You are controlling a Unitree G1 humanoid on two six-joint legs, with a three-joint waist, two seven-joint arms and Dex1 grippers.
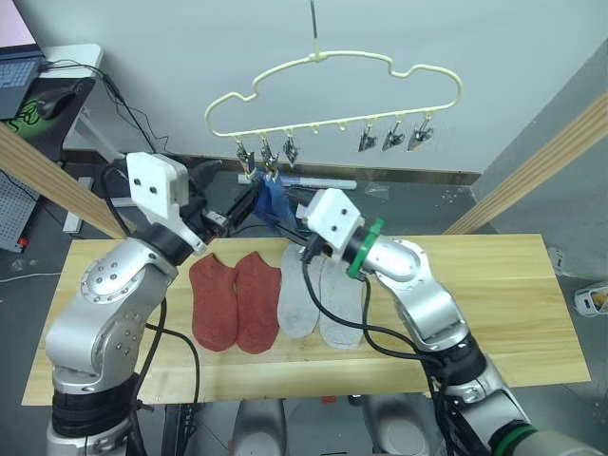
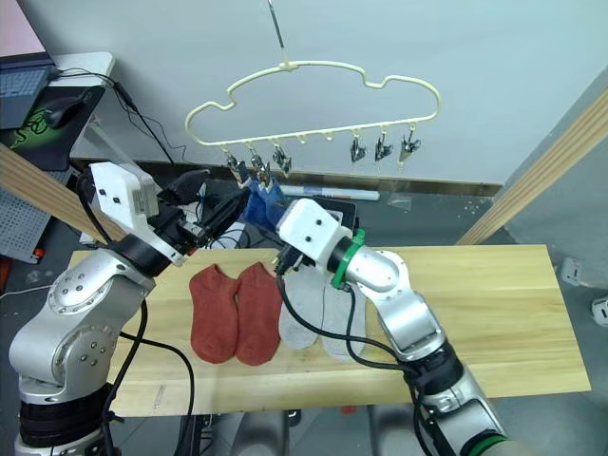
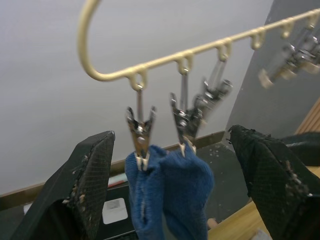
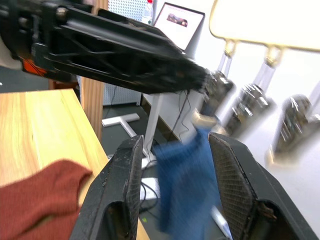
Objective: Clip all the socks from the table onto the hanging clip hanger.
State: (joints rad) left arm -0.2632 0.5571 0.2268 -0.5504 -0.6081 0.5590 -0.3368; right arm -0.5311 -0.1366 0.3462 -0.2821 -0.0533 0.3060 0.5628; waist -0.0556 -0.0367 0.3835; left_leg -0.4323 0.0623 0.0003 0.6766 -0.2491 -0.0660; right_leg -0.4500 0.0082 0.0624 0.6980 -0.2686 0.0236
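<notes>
The pale-yellow clip hanger hangs above the table's far edge. Two blue socks dangle from its two leftmost clips. My left gripper is open, with one finger on each side of the hanging blue socks and clear of them. My right gripper is open too, just right of the blue socks, which show through its gap. On the table lie two rust-red socks side by side and two light grey socks to their right.
Three empty clips hang at the hanger's right end, and another empty clip hangs beside the blue socks. Slanted wooden frame poles flank the table. A desk with a laptop stands far left. Bare tabletop lies to the right.
</notes>
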